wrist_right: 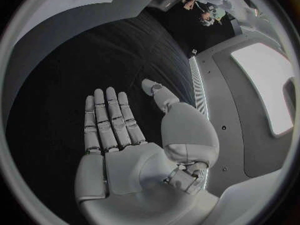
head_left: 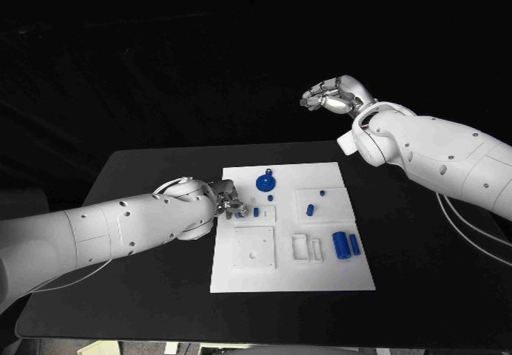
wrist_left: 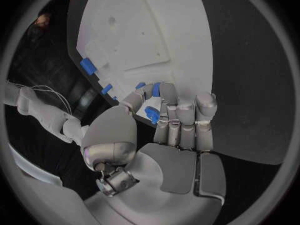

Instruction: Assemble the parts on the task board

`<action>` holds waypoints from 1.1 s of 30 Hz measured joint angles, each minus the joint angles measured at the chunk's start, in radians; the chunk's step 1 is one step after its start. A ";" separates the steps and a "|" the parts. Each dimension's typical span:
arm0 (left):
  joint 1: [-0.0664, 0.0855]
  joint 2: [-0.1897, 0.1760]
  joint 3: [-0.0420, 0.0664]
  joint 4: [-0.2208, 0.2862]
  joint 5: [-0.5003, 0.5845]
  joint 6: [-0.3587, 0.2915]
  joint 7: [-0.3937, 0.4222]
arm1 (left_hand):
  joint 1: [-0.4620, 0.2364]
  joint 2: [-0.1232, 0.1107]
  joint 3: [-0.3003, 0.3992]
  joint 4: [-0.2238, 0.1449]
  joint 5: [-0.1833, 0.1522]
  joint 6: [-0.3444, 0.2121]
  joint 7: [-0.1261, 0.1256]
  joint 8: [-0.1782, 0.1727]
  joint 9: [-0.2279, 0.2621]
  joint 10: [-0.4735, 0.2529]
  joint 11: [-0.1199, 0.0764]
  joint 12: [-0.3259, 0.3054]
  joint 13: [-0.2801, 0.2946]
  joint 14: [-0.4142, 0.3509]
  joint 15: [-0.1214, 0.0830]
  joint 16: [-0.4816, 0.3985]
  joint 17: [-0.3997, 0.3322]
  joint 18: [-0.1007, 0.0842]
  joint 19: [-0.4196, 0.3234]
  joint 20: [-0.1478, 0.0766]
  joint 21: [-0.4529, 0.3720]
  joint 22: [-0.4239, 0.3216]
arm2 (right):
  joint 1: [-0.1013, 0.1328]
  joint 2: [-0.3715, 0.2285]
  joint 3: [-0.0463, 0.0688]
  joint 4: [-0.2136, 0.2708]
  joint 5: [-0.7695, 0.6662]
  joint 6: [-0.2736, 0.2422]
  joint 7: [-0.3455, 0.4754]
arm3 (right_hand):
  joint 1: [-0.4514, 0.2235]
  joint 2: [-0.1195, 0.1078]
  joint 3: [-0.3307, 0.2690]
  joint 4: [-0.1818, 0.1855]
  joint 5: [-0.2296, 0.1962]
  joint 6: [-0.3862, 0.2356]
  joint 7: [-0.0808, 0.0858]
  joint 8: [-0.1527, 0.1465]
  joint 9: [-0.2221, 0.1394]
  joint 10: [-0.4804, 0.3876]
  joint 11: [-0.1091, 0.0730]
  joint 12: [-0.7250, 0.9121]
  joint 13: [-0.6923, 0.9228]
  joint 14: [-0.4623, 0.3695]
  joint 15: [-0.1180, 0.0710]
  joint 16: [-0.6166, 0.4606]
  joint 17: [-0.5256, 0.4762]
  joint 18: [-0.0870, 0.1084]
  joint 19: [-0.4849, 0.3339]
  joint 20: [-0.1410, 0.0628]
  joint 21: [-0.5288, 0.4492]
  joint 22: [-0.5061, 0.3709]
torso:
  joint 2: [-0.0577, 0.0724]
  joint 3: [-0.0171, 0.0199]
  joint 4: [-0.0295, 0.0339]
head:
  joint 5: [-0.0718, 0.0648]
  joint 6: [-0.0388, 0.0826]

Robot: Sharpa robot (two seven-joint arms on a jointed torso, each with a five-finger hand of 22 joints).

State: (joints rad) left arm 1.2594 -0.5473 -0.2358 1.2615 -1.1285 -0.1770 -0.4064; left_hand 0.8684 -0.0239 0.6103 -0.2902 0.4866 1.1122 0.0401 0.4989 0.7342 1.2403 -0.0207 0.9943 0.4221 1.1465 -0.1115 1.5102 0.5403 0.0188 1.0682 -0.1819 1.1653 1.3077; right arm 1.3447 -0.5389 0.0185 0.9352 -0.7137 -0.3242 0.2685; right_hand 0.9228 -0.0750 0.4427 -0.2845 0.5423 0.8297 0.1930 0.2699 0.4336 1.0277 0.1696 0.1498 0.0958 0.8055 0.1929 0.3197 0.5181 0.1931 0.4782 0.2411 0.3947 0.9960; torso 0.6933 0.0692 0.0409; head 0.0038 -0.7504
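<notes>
The white task board [head_left: 320, 177] lies in the middle of the black table. My left hand [head_left: 226, 203] is at the board's left edge and pinches a small blue part [wrist_left: 152, 116] between thumb and fingers, low over the board [wrist_left: 144, 30]. Other blue parts lie on the board: a round one [head_left: 265, 180] at the back, two small pegs [head_left: 309, 209] mid-board, and two cylinders [head_left: 342, 245] at the right. My right hand [head_left: 335, 95] is raised high behind the table's back edge; it is half open, fingers curved, holding nothing.
A raised white square plate [head_left: 254, 249] sits on the board's front left, with two white slot frames [head_left: 301, 248] beside it. Two more blue parts [wrist_left: 87, 66] lie on the board beyond my left fingers. Bare black table [head_left: 427, 274] surrounds the board.
</notes>
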 measured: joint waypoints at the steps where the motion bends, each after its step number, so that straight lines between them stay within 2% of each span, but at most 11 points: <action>1: 0.000 0.000 0.000 0.000 0.000 0.000 0.000 | 0.000 0.000 0.000 0.000 0.000 0.000 0.000 0.001 0.000 0.000 0.000 0.000 0.000 0.000 0.000 0.000 0.000 0.000 0.000 0.000 0.000 0.000 | 0.000 0.000 0.000 0.000 0.000 0.000 0.000 | 0.000 0.000 0.000 0.000 0.000 0.000 0.000 0.000 0.000 0.000 0.000 0.000 0.000 0.000 0.000 0.000 0.000 0.000 -0.002 0.002 0.000 0.000 | 0.000 0.0000 -0.0002 | 0.000 0.000; 27: 0.005 0.008 0.000 -0.010 0.001 0.020 -0.003 | -0.005 0.005 0.000 0.000 -0.023 0.000 0.000 0.010 0.002 0.000 0.000 0.000 0.004 -0.002 -0.002 -0.004 0.004 0.000 -0.004 0.000 0.000 0.000 | 0.000 0.001 0.000 -0.001 0.000 0.003 0.000 | 0.000 0.000 0.000 0.000 0.008 0.000 0.000 0.005 -0.002 0.004 0.004 0.000 -0.005 -0.002 0.002 0.004 -0.007 0.000 -0.001 0.001 0.000 0.001 | -0.001 0.0000 0.0006 | -0.003 0.000; 31: 0.006 0.009 0.000 -0.013 0.004 0.025 -0.003 | -0.010 0.010 -0.001 0.000 -0.034 0.000 0.000 0.010 0.003 0.003 0.002 0.000 0.005 -0.002 -0.002 -0.004 0.006 0.000 -0.004 0.000 0.000 0.000 | 0.000 0.001 0.000 -0.001 0.000 0.003 0.000 | 0.000 0.000 0.000 0.000 0.008 0.000 0.000 0.005 -0.002 0.004 0.004 0.000 -0.006 -0.002 0.002 0.004 -0.008 0.000 -0.002 0.002 0.000 0.001 | 0.000 -0.0001 0.0007 | -0.003 0.000; 33: 0.007 0.010 0.000 -0.014 0.006 0.027 -0.003 | -0.012 0.012 0.000 0.001 -0.067 0.000 0.000 0.010 0.003 0.007 0.005 0.000 0.007 -0.002 -0.002 -0.004 0.008 0.000 -0.004 0.000 0.000 0.000 | 0.000 0.001 0.000 -0.001 0.000 0.003 -0.001 | 0.000 0.000 0.000 0.000 0.008 0.000 0.000 0.005 -0.002 0.004 0.004 0.000 -0.006 -0.002 0.002 0.007 -0.008 0.000 -0.001 0.001 0.000 0.001 | 0.000 -0.0001 0.0007 | -0.003 0.000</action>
State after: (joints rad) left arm 1.2660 -0.5377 -0.2362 1.2478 -1.1230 -0.1501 -0.4094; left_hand 0.8568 -0.0123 0.6106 -0.2897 0.4198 1.1122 0.0400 0.5084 0.7369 1.2468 -0.0161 0.9943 0.4290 1.1449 -0.1132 1.5063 0.5486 0.0188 1.0645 -0.1823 1.1653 1.3072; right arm 1.3447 -0.5374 0.0185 0.9344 -0.7141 -0.3210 0.2680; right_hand 0.9228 -0.0750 0.4427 -0.2845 0.5500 0.8297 0.1930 0.2748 0.4317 1.0312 0.1732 0.1498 0.0900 0.8031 0.1953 0.3270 0.5102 0.1931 0.4767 0.2426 0.3947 0.9967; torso 0.6928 0.0691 0.0416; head 0.0007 -0.7507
